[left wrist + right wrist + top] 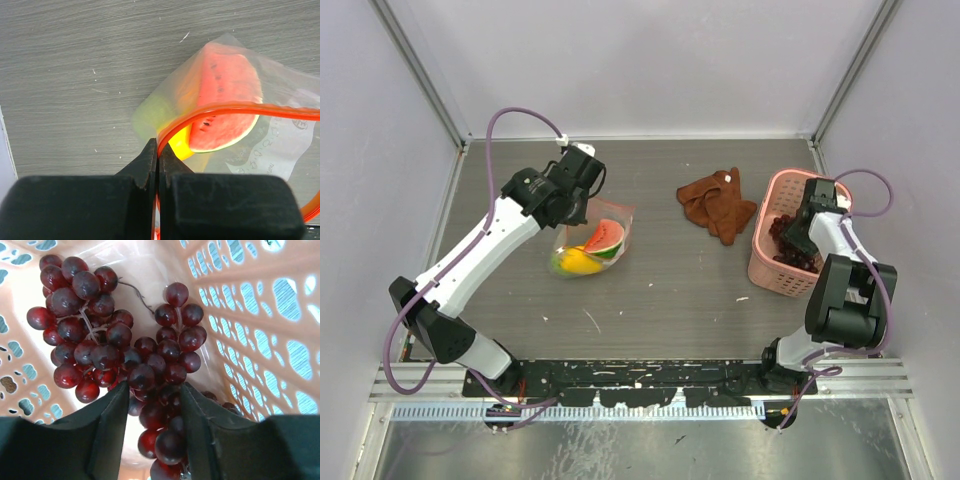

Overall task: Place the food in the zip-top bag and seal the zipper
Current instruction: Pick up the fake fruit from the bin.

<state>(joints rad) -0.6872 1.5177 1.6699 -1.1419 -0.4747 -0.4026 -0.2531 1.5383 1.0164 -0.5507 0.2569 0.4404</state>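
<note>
Two end effectors: the left end effector (159,150) pinches the orange-red zipper strip (240,106) of the clear crinkly zip-top bag (285,150) on the grey bench (75,60), red-pink slice (225,85) and yellow-orange fruit (182,148) inside. The right end effector (155,410) straddles the dark purple grape bunch (100,335) in the pink lattice basket (265,315); whether clamped, I cannot tell. Snagged stems could drag the basket.

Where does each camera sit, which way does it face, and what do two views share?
Top external: above, behind the bases, looking down on the table; left arm and right arm show.
Left wrist: faces down past its jaws, shut on the zipper, at the zip-top bag.
Right wrist: facing down into the pink basket at the grape bunch; parted jaws show.
Shared: top and left wrist show the bag.
</note>
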